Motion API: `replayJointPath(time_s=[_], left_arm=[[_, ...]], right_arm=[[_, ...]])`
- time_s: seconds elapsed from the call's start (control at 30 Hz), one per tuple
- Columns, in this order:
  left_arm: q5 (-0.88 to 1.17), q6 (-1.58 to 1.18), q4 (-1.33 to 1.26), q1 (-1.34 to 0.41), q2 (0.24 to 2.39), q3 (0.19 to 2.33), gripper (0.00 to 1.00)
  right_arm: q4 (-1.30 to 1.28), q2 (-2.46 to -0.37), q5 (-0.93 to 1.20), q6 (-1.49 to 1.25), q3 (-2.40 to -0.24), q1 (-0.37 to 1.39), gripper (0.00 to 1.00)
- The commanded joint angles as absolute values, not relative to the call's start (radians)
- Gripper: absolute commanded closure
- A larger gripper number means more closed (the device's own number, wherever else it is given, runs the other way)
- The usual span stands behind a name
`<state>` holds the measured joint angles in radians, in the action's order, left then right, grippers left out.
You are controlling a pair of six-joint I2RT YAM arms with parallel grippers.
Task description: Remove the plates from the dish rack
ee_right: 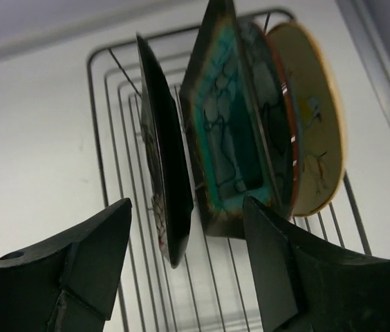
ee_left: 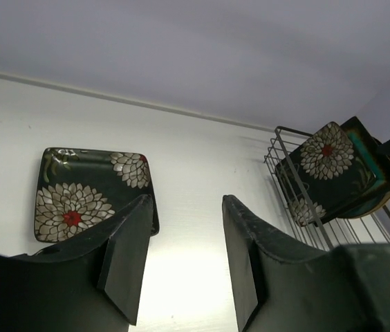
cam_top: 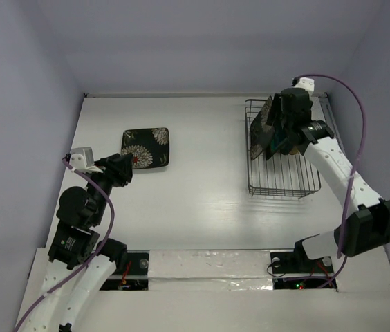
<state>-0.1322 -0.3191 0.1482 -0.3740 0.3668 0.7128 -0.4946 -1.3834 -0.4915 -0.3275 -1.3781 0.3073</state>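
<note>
Nearest the bases, left gripper (cam_top: 122, 170): jaws spread and holding nothing, hanging just beside the near edge of the unloaded plate.
Unloaded plate: one black square plate with white-and-red flowers (cam_top: 145, 148) lies flat, face up, on the left half of the bench, well apart from the rack.
Right gripper (ee_right: 184, 218): jaws spread, nothing pinched, hanging close before the lower edges of the racked plates; whether they already bracket one, I cannot tell.
Dish rack (cam_top: 285, 181): dark wire, at the far right of the bench, its near half bare.
Left in the rack: four plates on edge at the far end. In the right wrist view these are, left to right, the second black flowered plate (ee_right: 164, 159), the dark-rimmed teal square plate (ee_right: 233, 131), a dark round plate with a reddish-brown rim and the round tan plate (ee_right: 316, 124); the last two stand close together.
Progress: by my judgement one of five is out, with four to lift.
Bench (cam_top: 202, 207): plain white with a mild sheen; a silvery taped strip (cam_top: 209, 266) runs along the near edge.
Room: pale lilac-grey walls (cam_top: 202, 41) close the left, far and right sides.
</note>
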Motion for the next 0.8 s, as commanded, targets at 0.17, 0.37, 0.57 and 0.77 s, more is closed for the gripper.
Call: replayJointPath(time_s=[0.17,0.37,0.57,0.77], left_arm=[[-0.126,-0.318,0.117,-0.380,0.367,0.719,0.56],[-0.126,-0.316,0.117,-0.380,0.365,0.719,0.55],[-0.121,-0.316,0.115,-0.380,0.354,0.719,0.55],[-0.130,-0.314,0.118,-0.380,0.345,0.721,0.55]], right_arm=[[-0.489,-1.535,-0.379,-0.264,-1.457,0.278,0.32],[-0.545,-1.652,-0.454,-0.245,-1.542,0.278,0.42],[-0.575,-1.680,-0.495,-0.226,-1.586,0.278,0.58],[-0.600,-1.691,-0.554,-0.219,-1.586,0.278,0.83]])
